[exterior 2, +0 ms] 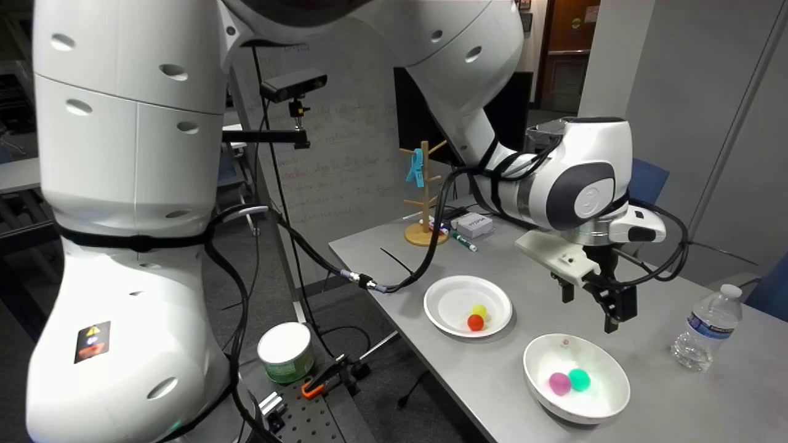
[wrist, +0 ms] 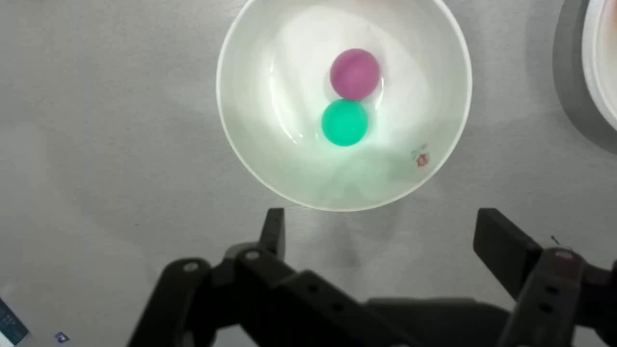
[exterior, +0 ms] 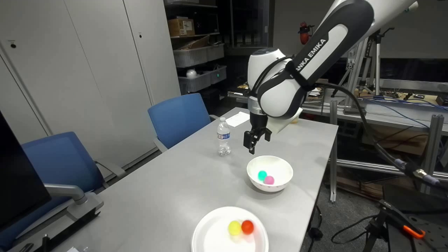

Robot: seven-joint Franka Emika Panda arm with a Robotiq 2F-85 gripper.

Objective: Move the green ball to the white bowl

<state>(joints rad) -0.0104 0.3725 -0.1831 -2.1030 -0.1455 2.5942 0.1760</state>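
The green ball lies inside the white bowl, touching a pink-purple ball. In the wrist view, the green ball sits near the middle of the bowl, on the gripper's side of the pink-purple ball. My gripper is open and empty, above the table beside the bowl on the bottle's side. In the wrist view, the fingers stand wide apart, with the bowl's near rim just ahead of them.
A flat white plate holds a yellow ball and a red-orange ball. A water bottle stands near the gripper. A wooden peg stand stands at the table's far end.
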